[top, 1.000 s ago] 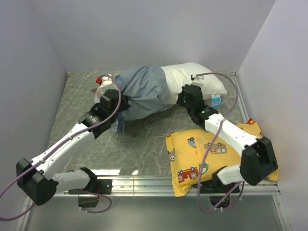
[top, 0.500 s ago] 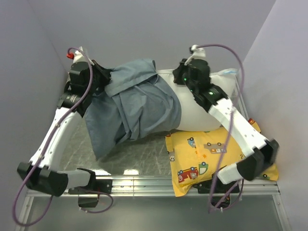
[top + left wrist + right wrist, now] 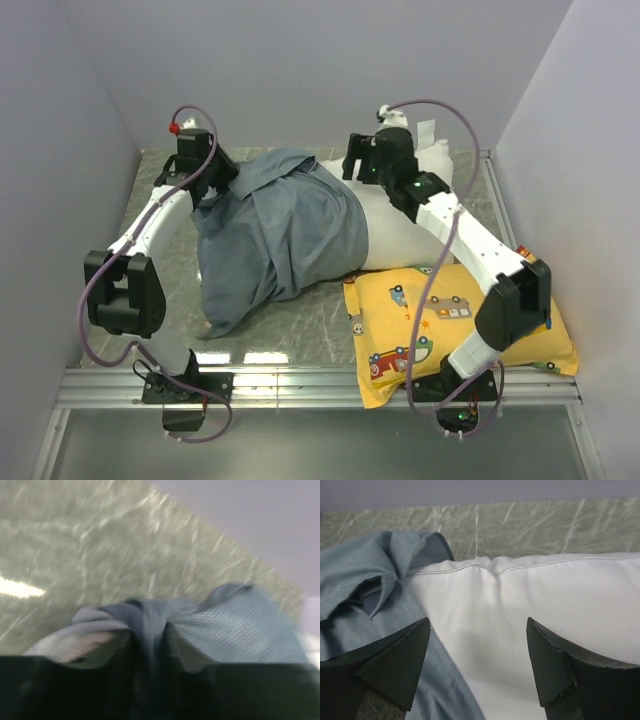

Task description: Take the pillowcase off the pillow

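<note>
left tool (image 3: pixel 218 188) clenches the bunched far-left end of the pillowcase (image 3: pixel 285 235), seemingly to drag it left off the pillow (image 3: pixel 400 240); right tool (image 3: pixel 476 626) hangs released above the bared right half, likely to pin it to the worktop (image 3: pixel 310 320).

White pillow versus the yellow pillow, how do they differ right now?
The white pillow is plain; the yellow pillow carries cartoon vehicles. The white pillow is partly inside the blue-grey pillowcase; the yellow pillow is bare. The white pillow lies farther back and looks plumper; the yellow pillow sits at the near right edge. Both rest on the table.
</note>
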Motion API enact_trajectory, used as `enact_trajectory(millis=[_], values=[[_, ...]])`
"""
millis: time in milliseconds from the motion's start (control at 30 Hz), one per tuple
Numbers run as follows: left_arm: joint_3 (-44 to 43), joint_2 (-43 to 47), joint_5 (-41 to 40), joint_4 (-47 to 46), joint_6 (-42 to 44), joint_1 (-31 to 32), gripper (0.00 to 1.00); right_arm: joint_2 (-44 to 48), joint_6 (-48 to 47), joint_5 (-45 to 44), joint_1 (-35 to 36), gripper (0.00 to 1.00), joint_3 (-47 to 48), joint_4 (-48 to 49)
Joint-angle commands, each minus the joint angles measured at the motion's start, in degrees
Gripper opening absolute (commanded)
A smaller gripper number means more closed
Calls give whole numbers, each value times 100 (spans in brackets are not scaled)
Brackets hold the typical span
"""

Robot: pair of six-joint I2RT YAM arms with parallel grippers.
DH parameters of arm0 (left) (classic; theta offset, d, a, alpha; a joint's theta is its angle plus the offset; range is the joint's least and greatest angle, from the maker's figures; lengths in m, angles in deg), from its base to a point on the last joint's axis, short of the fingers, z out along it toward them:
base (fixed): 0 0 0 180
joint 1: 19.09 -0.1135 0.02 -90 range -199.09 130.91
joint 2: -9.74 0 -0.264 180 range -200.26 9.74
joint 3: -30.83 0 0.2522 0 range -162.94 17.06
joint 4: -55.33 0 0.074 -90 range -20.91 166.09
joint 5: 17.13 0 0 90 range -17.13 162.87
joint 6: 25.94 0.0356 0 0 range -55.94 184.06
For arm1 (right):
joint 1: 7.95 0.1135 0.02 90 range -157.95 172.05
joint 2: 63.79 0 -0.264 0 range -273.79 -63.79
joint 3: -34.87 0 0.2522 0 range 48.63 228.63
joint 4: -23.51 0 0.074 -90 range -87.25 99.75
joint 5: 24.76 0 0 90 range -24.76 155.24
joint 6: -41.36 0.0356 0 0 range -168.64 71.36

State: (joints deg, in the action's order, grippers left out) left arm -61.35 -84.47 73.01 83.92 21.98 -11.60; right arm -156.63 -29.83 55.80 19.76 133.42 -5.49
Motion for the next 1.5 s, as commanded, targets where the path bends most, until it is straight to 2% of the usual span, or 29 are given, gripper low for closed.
enact_trajectory(millis=[0, 100, 200, 400, 467, 567, 600, 633, 667, 767, 833, 900, 933, 967, 1000, 1067, 1167, 1200, 1267, 1333, 1400, 1467], values=[[-911, 176, 3, -253, 384, -89, 38, 634, -36, -489, -151, 85, -111, -497], [-1527, 166, 3, 63, 595, -98, 65, 951, 202, -454, -327, 86, -647, -445], [-1625, 385, 3, 152, 623, -81, 77, 1014, 386, -332, -493, 88, -1183, -216], [-853, 1166, -611, 161, 824, 270, 81, 171, 650, 160, -766, 87, -1483, 12], [-326, 1343, -664, 73, 842, 551, 82, -119, 738, 562, -880, 84, -1571, 249], [281, 1467, -735, -138, 790, 1008, 85, -331, 835, 915, -907, 65, -1685, 504], [404, 1389, -691, -199, 807, 1270, 86, -349, 861, 917, -907, 50, -1729, 575], [414, 1310, -726, -165, 825, 1403, 87, -358, 879, 925, -898, 43, -1808, 654], [397, 1231, -822, -130, 833, 1535, 87, -358, 879, 917, -916, 28, -1843, 698], [230, 757, -1200, 72, 904, 1931, 88, -349, 853, 926, -925, 13, -1896, 707], [160, 607, -1305, 134, 869, 2011, 88, -305, 853, 926, -960, 9, -1931, 725], [64, 413, -1437, 195, 799, 2020, 81, -296, 844, 926, -986, 3, -1949, 725], [2, 352, -1656, 396, 798, 2011, 75, -270, 844, 926, -1021, 2, -1975, 725], [-86, 299, -1832, 511, 807, 1994, 64, -253, 853, 917, -1047, 0, -1984, 725], [-243, 229, -1973, 651, 833, 1933, 32, -244, 861, 925, -1083, 0, -2002, 725], [-306, 359, -2202, 810, 842, 1775, 1, -165, 870, 960, -1232, 0, -2072, 751], [-52, 719, -1792, 610, 641, 994, 0, -16, 923, 1075, -1460, 0, -2169, 769], [149, 981, -1624, 565, 562, 435, 0, 28, 949, 1075, -1513, 0, -2204, 760], [326, 1238, -1483, 512, 325, -148, 0, 186, 984, 1066, -1723, 0, -2292, 786], [642, 1572, -1395, 398, 166, -992, 0, 309, 1037, 1092, -1847, 0, -2353, 778], [983, 1809, -992, 223, -44, -1746, 0, 371, 1055, 1128, -2022, 0, -2371, 777], [1178, 1871, -579, 56, -177, -2136, 0, 459, 1081, 1180, -2085, 0, -2406, 795]])
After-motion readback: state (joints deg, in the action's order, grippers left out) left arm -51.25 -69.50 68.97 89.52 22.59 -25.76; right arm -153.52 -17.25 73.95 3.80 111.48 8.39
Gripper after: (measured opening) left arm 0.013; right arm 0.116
